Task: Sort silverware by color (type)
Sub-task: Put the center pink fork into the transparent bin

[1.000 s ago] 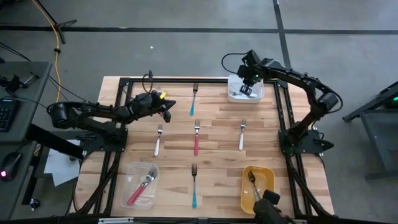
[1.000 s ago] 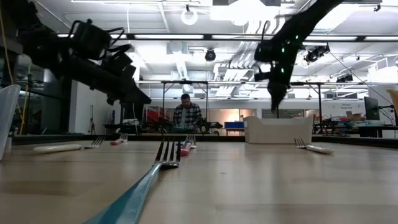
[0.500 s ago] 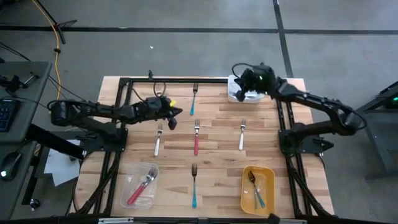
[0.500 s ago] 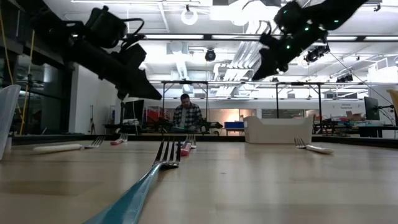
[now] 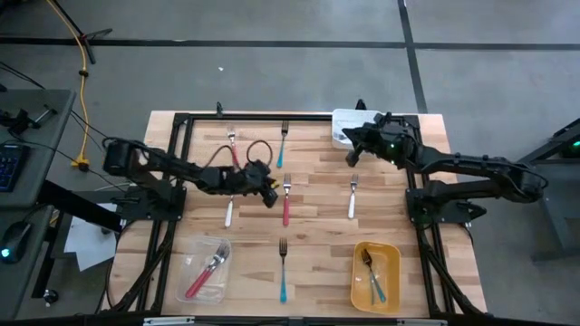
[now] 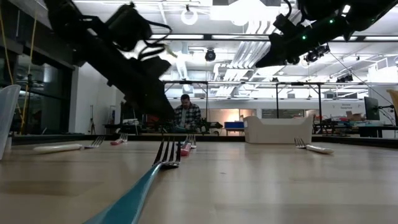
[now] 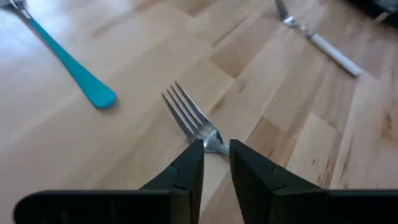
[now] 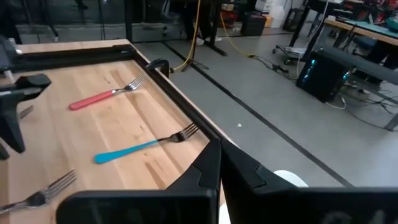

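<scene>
Left end effector [image 5: 269, 193]: mine, low over the middle of the bench, fingers [image 7: 186, 177] parted narrowly, still above and just left of the red-handled fork [image 5: 286, 197]; nothing gripped yet, by my reading.
Target fork: lies at the bench's centre, tines toward the far edge, handle toward the near edge; in my wrist view its tines [image 7: 186, 112] fan out just ahead of my fingertips and the handle is hidden under them.
Key relation: fork's long axis runs far-to-near, and I come at it from the left side, so my fingers point across that axis.
Nearer arm: my left, clearly; it is close to the fork.
Right end effector [image 5: 350, 145]: closed, empty, raised near the white container [image 5: 345, 128] at the far right corner.
Open room: bare wood all round the fork; the white-handled fork [image 5: 229, 206] lies just beside my arm toward the left edge, the teal fork [image 5: 282, 145] toward the far edge, well apart.
Destination, my guess: clear container [image 5: 205, 269] at the near left corner, already holding red-handled pieces.
Risk: handle may swing as it lifts.
</scene>
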You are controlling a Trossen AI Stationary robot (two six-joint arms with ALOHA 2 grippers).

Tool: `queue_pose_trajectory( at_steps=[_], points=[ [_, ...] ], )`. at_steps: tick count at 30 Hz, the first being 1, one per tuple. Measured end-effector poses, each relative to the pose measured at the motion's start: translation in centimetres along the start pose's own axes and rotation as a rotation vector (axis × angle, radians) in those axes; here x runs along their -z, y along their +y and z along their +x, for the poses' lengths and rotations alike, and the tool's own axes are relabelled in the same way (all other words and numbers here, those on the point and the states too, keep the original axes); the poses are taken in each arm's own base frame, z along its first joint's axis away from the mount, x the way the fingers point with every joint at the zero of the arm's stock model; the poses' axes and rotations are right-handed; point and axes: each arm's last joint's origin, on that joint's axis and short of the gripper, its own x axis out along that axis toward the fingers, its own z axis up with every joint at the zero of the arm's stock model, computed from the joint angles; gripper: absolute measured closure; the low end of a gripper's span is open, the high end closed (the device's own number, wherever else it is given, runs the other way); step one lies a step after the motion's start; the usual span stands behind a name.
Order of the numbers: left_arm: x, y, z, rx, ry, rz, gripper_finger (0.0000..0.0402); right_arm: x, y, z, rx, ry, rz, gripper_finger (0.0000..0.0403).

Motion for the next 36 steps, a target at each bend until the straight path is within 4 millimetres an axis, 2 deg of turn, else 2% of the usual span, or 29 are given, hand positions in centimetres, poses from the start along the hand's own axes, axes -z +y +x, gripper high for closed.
queue_pose_trajectory(
  at_steps=[8, 18, 30, 36],
  points=[
    [0.5, -2.7, 2.7, -0.13, 0.128, -0.041, 0.0299, -0.3, 0.5, -0.4, 0.01, -0.018, -0.06, 0.0401],
    [0.2, -6.2, 4.2, -0.169, 0.089, -0.05, 0.0288, -0.2, 0.6, -0.4, 0.008, -0.003, -0.066, 0.0401],
    [1.2, -6.3, 6.4, -0.294, 0.182, -0.027, 0.0288, -0.4, 0.5, -0.4, 0.007, -0.024, -0.056, 0.0401],
    [1.5, -6.0, 6.5, -0.319, 0.21, 0.02, 0.0291, -0.4, 1.0, -0.5, -0.015, -0.024, -0.059, 0.0401]
  ],
)
